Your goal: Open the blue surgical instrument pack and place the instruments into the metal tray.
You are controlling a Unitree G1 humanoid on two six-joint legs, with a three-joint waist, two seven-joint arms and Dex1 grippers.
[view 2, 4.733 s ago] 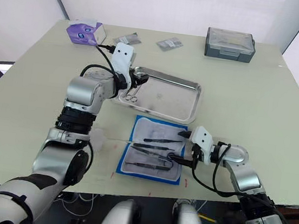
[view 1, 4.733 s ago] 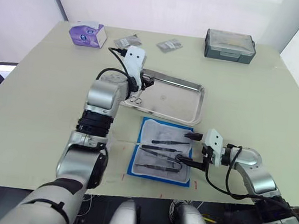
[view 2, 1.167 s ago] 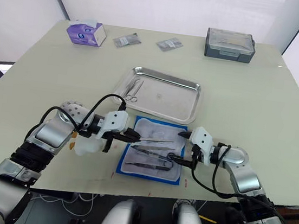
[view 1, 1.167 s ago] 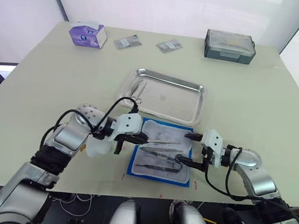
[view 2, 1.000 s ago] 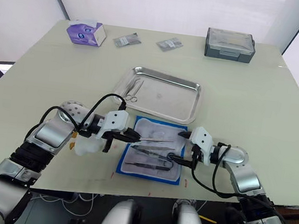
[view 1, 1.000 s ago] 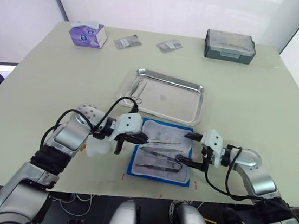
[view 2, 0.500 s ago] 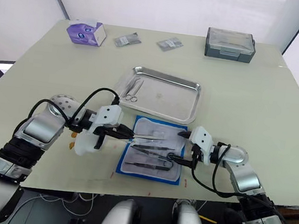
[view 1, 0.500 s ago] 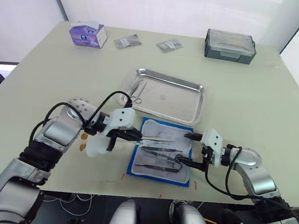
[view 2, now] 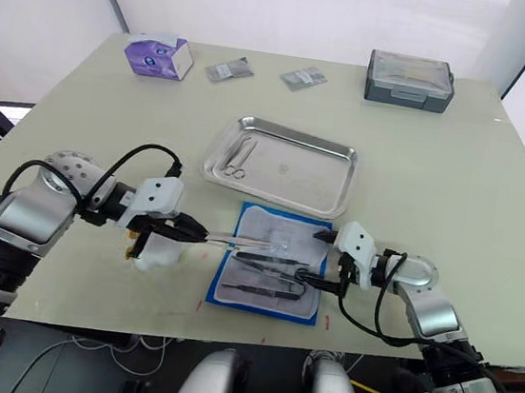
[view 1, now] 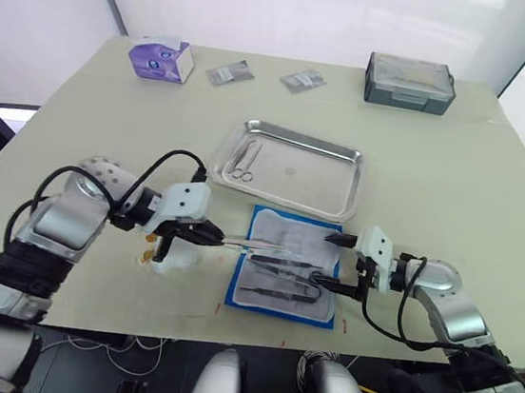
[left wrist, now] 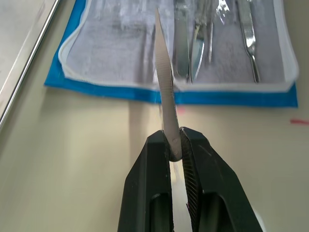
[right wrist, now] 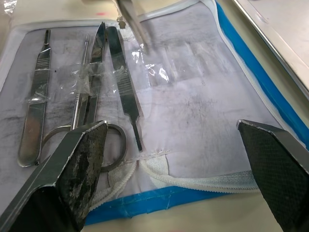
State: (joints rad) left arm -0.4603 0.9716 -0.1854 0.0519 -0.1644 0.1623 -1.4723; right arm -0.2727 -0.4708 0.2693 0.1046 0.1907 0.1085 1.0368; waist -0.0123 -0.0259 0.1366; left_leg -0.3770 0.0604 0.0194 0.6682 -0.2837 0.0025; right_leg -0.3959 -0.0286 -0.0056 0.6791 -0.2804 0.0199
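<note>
The blue surgical instrument pack (view 1: 286, 276) lies open on the table in front of the metal tray (view 1: 314, 180), its pale lining up. Several steel instruments (right wrist: 87, 92) rest on the lining. My left gripper (view 1: 206, 236) is at the pack's left edge, shut on straight tweezers (left wrist: 164, 92). The tweezers stick out level over the pack. A pair of scissors (view 1: 244, 159) lies at the tray's left end. At the pack's right edge my right gripper (view 1: 329, 259) stands open, its fingers (right wrist: 84, 154) wide apart over the lining and holding nothing.
At the table's far side are a purple tissue box (view 1: 161, 57), two small packets (view 1: 230, 73) and a dark grey lidded box (view 1: 410, 81). Bare tabletop lies on both sides of the tray and pack.
My left gripper has drawn back to the left with the tweezers, so they now reach over the pack's left edge. The right arm has stayed put.
</note>
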